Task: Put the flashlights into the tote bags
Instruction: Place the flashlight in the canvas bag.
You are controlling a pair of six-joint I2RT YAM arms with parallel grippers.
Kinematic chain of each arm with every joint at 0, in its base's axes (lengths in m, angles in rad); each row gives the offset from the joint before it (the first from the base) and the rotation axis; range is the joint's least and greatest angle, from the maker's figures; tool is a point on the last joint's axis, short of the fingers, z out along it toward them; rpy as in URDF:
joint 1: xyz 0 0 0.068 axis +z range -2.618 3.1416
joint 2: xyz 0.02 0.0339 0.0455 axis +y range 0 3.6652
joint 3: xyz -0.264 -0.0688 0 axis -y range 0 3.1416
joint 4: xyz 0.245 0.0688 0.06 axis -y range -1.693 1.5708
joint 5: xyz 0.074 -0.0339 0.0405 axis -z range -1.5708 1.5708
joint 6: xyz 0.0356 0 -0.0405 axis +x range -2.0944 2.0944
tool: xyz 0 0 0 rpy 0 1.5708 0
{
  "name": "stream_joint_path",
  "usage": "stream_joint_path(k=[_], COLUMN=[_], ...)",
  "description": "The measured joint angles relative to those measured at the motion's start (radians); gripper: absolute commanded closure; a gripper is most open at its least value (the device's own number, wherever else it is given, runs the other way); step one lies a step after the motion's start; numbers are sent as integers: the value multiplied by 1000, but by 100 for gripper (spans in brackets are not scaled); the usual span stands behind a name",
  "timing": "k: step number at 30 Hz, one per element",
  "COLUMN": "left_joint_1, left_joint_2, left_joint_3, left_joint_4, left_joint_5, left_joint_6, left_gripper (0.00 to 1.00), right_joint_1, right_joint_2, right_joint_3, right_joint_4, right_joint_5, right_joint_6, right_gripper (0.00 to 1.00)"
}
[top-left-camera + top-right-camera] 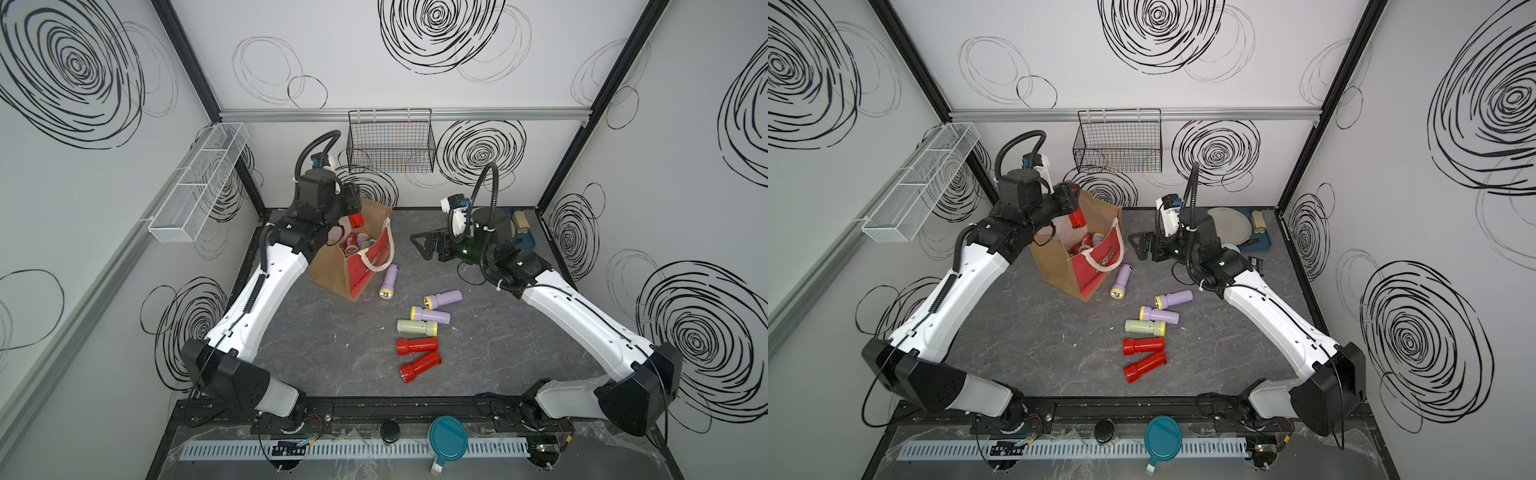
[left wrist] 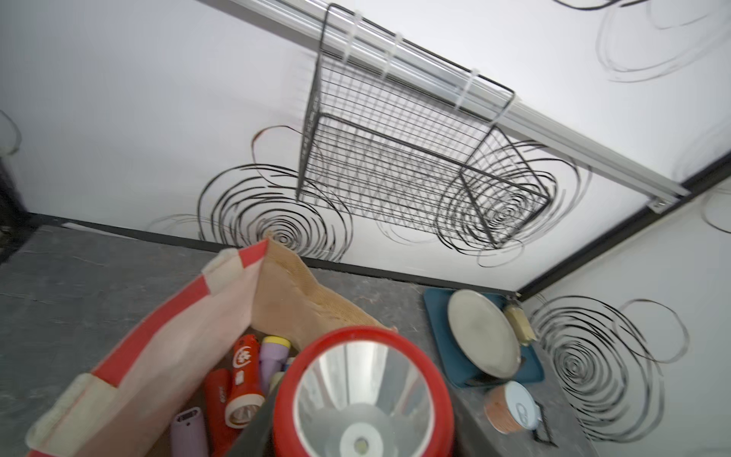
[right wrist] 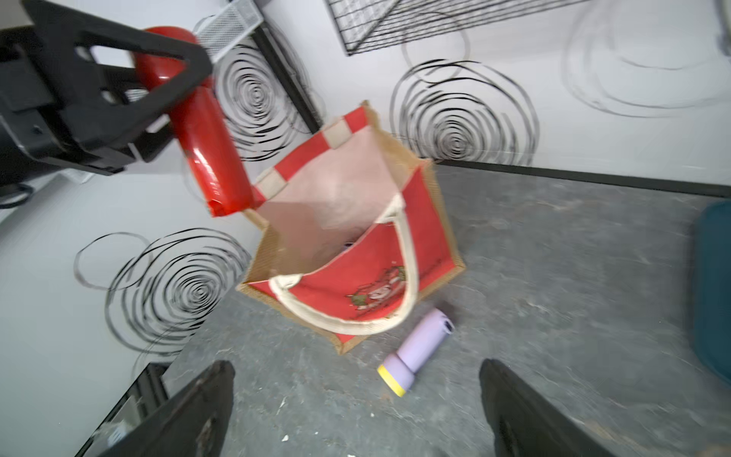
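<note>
The brown jute tote bag (image 1: 332, 274) (image 1: 1059, 270) with red panels stands open at the back left, with several flashlights (image 1: 356, 243) (image 2: 243, 380) inside. My left gripper (image 1: 352, 206) (image 1: 1070, 200) is shut on a red flashlight (image 1: 356, 219) (image 2: 362, 391) (image 3: 209, 158), held tilted above the bag's mouth. My right gripper (image 1: 419, 245) (image 3: 356, 395) is open and empty, well above the table to the right of the bag (image 3: 356, 261). A lilac flashlight (image 1: 388, 281) (image 3: 417, 352) lies beside the bag. Two more lilac ones (image 1: 444, 298), a pale green one (image 1: 417, 327) and two red ones (image 1: 417, 345) lie mid-table.
A black wire basket (image 1: 390, 141) hangs on the back wall and a white mesh basket (image 1: 195, 183) on the left wall. A blue tray (image 1: 1262, 243) with a round plate (image 1: 1229, 226) sits back right. A tan can (image 2: 510, 409) lies near it.
</note>
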Motion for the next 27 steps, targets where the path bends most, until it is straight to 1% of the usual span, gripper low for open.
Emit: stream_joint_path(k=[5, 10, 14, 17, 24, 25, 27], left_joint_1=[3, -10, -16, -18, -21, -21, -21], left_joint_2=[145, 288, 378, 427, 503, 512, 521], left_joint_3=[116, 194, 229, 229, 247, 251, 252], left_joint_4=[-89, -159, -206, -226, -244, -244, -246], left_joint_5=[-91, -169, -215, -236, -262, -265, -269], left_joint_6=[32, 54, 59, 59, 57, 55, 53], left_gripper=[99, 100, 100, 100, 100, 95, 90], right_joint_1=[-72, -75, -74, -74, -74, -74, -74], right_joint_2=[-29, -47, -47, -44, -24, -22, -19], right_joint_3=[-6, -18, -18, -18, -18, -18, -18], right_joint_4=[-82, -116, -138, -162, -177, -178, -179], right_joint_5=[100, 140, 163, 179, 187, 188, 189], right_joint_6=[31, 47, 50, 54, 72, 74, 76], right_gripper=[0, 0, 0, 0, 0, 0, 0])
